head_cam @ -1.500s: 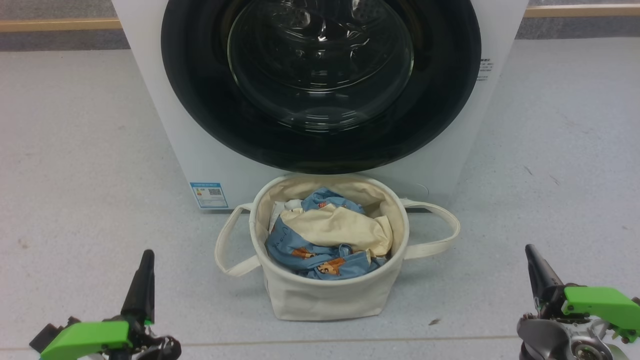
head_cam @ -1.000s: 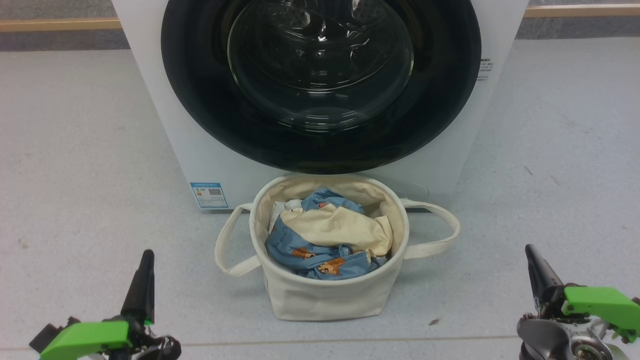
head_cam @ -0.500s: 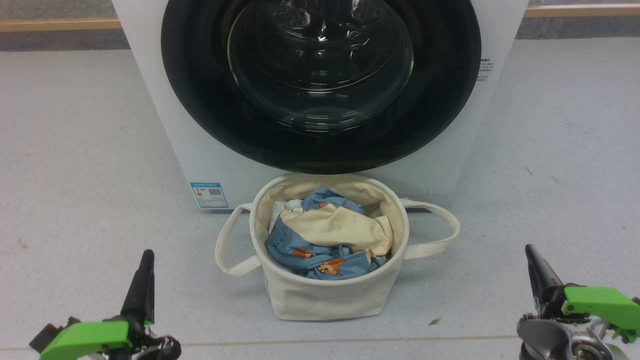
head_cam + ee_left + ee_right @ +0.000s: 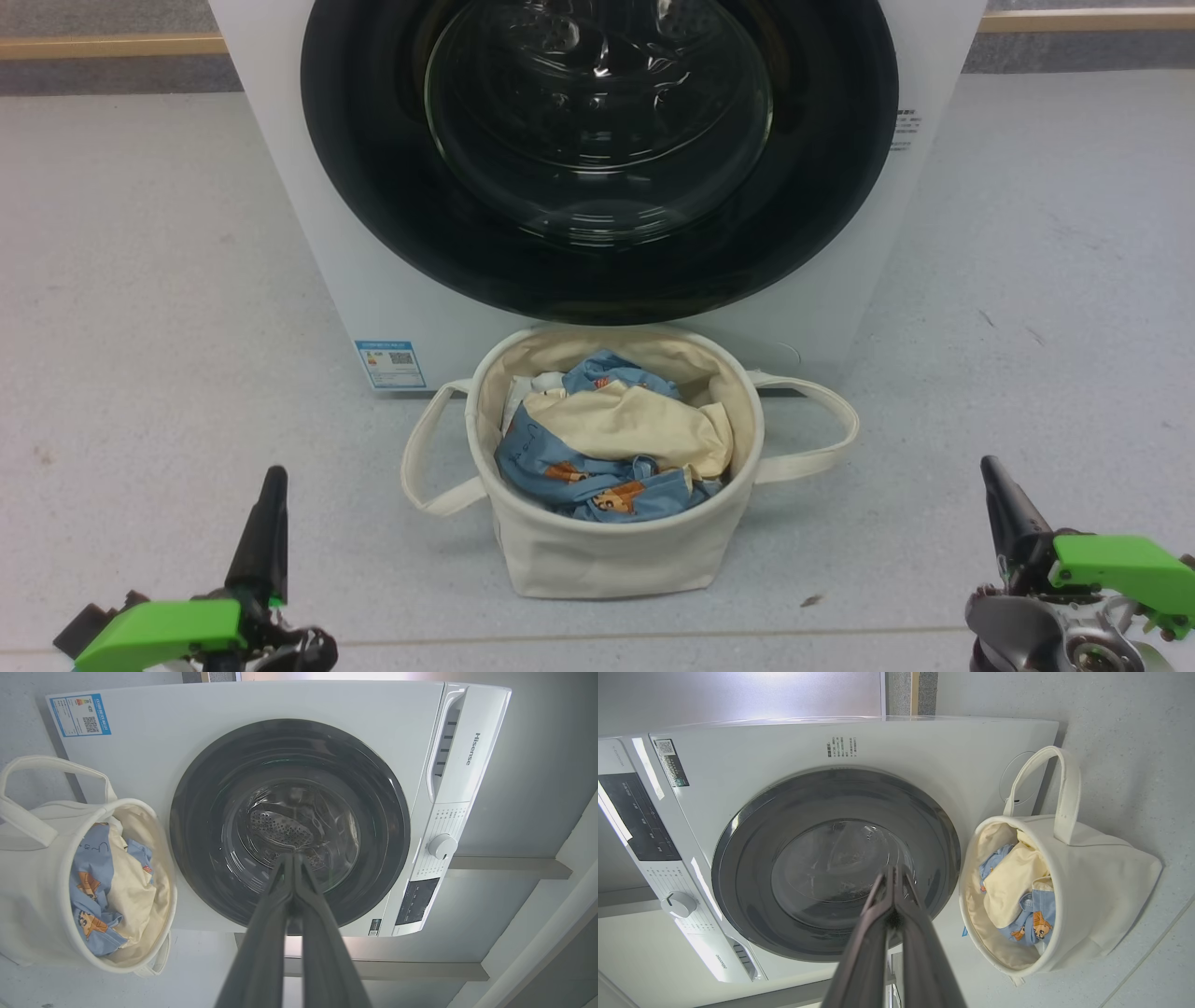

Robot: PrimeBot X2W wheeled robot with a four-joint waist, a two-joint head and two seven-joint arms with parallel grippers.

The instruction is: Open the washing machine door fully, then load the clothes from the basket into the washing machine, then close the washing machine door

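Observation:
The white washing machine (image 4: pixel 308 243) stands ahead with its round black-rimmed door (image 4: pixel 597 159) closed flat against the front. Directly before it on the floor sits the cream basket (image 4: pixel 611 551), holding the clothes (image 4: pixel 611 439): blue bear-print fabric under a cream-yellow garment. My left gripper (image 4: pixel 274 478) is shut and empty at the lower left, well short of the basket. At the lower right my right gripper (image 4: pixel 990 467) is also shut and empty. The left wrist view shows the door (image 4: pixel 289 826) and basket (image 4: pixel 28 896); the right wrist view shows the door (image 4: pixel 836 863) and basket (image 4: pixel 1101 896).
Grey speckled floor (image 4: pixel 140 308) spreads on both sides of the machine. A wooden skirting strip (image 4: pixel 112 45) runs along the wall behind. The machine's control panel with a dial (image 4: pixel 441 846) lies along its top. A blue label (image 4: pixel 389 364) marks its lower left front.

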